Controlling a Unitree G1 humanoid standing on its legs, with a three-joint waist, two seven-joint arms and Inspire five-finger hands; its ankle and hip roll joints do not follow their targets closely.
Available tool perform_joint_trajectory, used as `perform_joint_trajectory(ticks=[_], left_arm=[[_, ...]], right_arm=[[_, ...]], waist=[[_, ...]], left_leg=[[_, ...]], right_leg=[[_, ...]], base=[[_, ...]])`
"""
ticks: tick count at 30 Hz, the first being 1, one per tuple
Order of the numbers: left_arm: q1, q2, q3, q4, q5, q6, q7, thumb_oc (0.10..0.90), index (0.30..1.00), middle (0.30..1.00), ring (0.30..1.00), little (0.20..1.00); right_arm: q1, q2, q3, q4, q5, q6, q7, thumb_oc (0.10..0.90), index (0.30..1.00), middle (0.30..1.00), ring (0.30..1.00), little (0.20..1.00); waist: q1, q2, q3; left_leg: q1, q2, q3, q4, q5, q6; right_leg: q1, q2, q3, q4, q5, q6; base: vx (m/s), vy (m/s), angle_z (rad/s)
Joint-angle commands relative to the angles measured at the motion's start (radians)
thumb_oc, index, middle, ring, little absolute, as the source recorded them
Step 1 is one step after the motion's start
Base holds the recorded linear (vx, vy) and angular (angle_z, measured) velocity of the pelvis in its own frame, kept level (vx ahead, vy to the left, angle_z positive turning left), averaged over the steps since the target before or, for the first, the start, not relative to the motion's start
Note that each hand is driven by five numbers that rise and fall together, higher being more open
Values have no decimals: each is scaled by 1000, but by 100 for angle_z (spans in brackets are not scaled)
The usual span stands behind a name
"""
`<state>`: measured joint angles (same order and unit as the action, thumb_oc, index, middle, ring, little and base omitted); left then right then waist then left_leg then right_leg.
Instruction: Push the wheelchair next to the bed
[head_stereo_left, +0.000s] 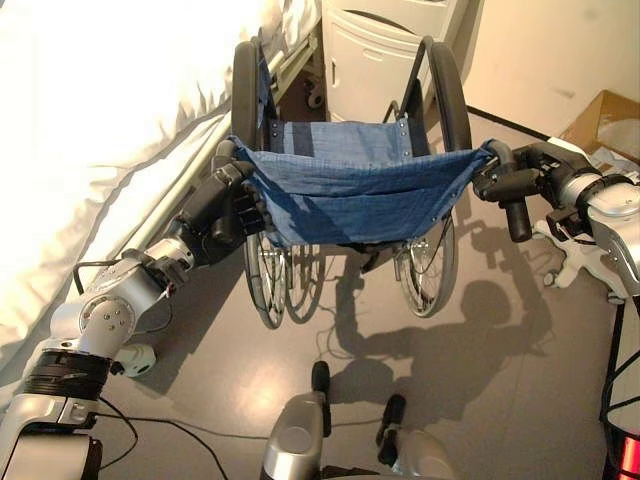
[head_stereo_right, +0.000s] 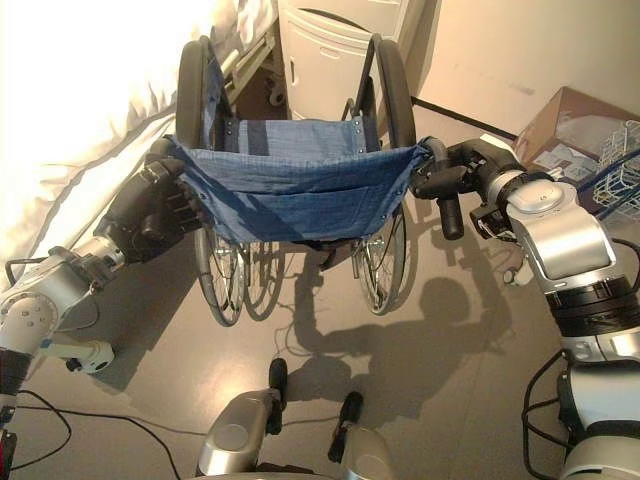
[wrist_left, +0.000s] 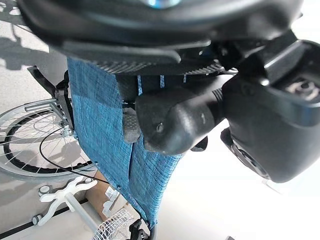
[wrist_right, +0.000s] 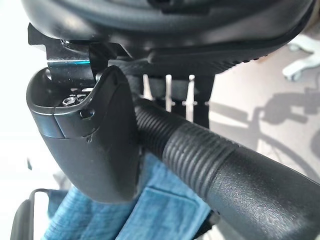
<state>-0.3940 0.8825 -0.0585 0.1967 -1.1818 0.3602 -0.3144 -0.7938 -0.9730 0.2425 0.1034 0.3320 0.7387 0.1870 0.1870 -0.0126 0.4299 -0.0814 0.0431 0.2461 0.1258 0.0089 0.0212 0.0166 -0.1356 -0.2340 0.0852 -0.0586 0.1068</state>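
1. Already the wheelchair (head_stereo_left: 350, 190) stands close beside the bed (head_stereo_left: 90, 150), its left wheel (head_stereo_left: 246, 95) near the bed rail (head_stereo_left: 290, 65), with a white cabinet (head_stereo_left: 380, 55) just ahead of it.
2. Both hands are on the push handles from behind, one per side, which I judge gives even steering and keeps the chair from veering as it rolls.
3. At the chair's left side, the left hand (head_stereo_left: 225, 205) has its fingers curled round the left handle (head_stereo_left: 226, 152), against the edge of the blue backrest (head_stereo_left: 355, 195); its wrist view shows the thumb (wrist_left: 175, 122) wrapped in front of the cloth.
4. On the other side, the right hand (head_stereo_right: 470, 170) is closed on the right handle (wrist_right: 200, 155); its wrist view shows the thumb bent over the ribbed black grip, so the hold looks firm.
5. As for looks, the chair is a folding manual type: dark frame, large spoked wheels with black tyres, and a faded blue fabric back and seat, the back sagging slightly between the handles.
6. Nearby, a cardboard box (head_stereo_right: 570, 130) and a white wire basket (head_stereo_right: 615, 170) sit on the grey floor (head_stereo_left: 480, 380) to the right, well apart from the chair.
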Motion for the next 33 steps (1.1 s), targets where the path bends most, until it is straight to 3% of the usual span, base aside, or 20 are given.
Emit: perform_joint_trajectory(ticks=[1, 5, 6, 7, 8, 9, 21, 24, 28, 33], left_arm=[[-202, -54, 133, 77, -39, -268, 48, 400, 300, 300, 300, 300], [-194, -55, 143, 79, -25, -252, 63, 400, 300, 300, 300, 300], [-197, -55, 143, 83, -23, -247, 65, 478, 418, 418, 418, 418], [-199, -54, 142, 86, -22, -244, 65, 541, 512, 512, 512, 512], [-203, -50, 138, 95, -20, -241, 72, 800, 900, 900, 900, 900], [-204, -49, 138, 98, -21, -242, 73, 800, 900, 900, 900, 900], [-189, -15, 184, 82, -10, -269, 118, 800, 900, 900, 900, 900], [-176, -13, 224, 64, -109, -269, 128, 800, 900, 900, 900, 900], [-138, -13, 267, 26, -99, -302, 158, 800, 900, 900, 900, 900], [-32, 11, 392, -41, -42, -317, 192, 800, 900, 900, 900, 900]], right_arm=[[-111, 68, 140, -95, 53, -230, 66, 400, 300, 300, 300, 300], [-99, 78, 127, -91, 47, -213, 54, 413, 319, 319, 319, 319], [-99, 81, 126, -89, 43, -212, 51, 521, 481, 481, 481, 481], [-100, 83, 127, -89, 44, -209, 47, 546, 519, 519, 519, 519], [-103, 83, 127, -89, 51, -201, 26, 734, 801, 801, 801, 801], [-101, 84, 124, -88, 51, -200, 18, 800, 900, 900, 900, 900], [-50, 59, 36, -91, 93, -199, -70, 800, 900, 900, 900, 900], [-21, 35, -8, -91, 116, -212, -99, 800, 900, 900, 900, 900], [34, 12, -73, -96, 129, -231, -118, 800, 900, 900, 900, 900], [165, -47, -234, -116, 165, -255, -155, 800, 900, 900, 900, 900]], waist=[[-49, -12, -297], [-47, -14, -306], [-47, -14, -308], [-47, -14, -308], [-48, -14, -312], [-48, -14, -314], [-57, -12, -344], [-62, -11, -353], [-68, -10, -361], [-70, -11, -368]], left_leg=[[6, -5, -52, 77, -92, -91], [22, -9, -59, 63, -96, -90], [26, -9, -60, 59, -95, -89], [28, -9, -60, 57, -95, -89], [36, -9, -61, 47, -94, -88], [40, -9, -62, 43, -94, -88], [106, 0, -64, -27, -93, -88], [128, 7, -60, -58, -89, -89], [149, 14, -56, -96, -80, -90], [164, 20, -56, -146, -59, -91]], right_leg=[[71, -27, -5, -19, -34, 5], [76, -24, -3, -33, -29, 8], [77, -22, -2, -34, -28, 8], [77, -22, -2, -35, -28, 8], [77, -20, -2, -38, -27, 9], [78, -20, -2, -39, -27, 9], [90, -15, 0, -74, -15, 15], [96, -12, -2, -86, -12, 16], [100, -8, -4, -95, -9, 17], [95, -2, -11, -107, 2, 17]], base=[[54, -51, 4], [27, -32, 1], [27, -44, 3], [8, -37, 4], [4, -36, 3], [0, -44, 1], [-9, -33, 4], [-9, -21, 2], [2, -18, 5], [-14, -28, 12]])
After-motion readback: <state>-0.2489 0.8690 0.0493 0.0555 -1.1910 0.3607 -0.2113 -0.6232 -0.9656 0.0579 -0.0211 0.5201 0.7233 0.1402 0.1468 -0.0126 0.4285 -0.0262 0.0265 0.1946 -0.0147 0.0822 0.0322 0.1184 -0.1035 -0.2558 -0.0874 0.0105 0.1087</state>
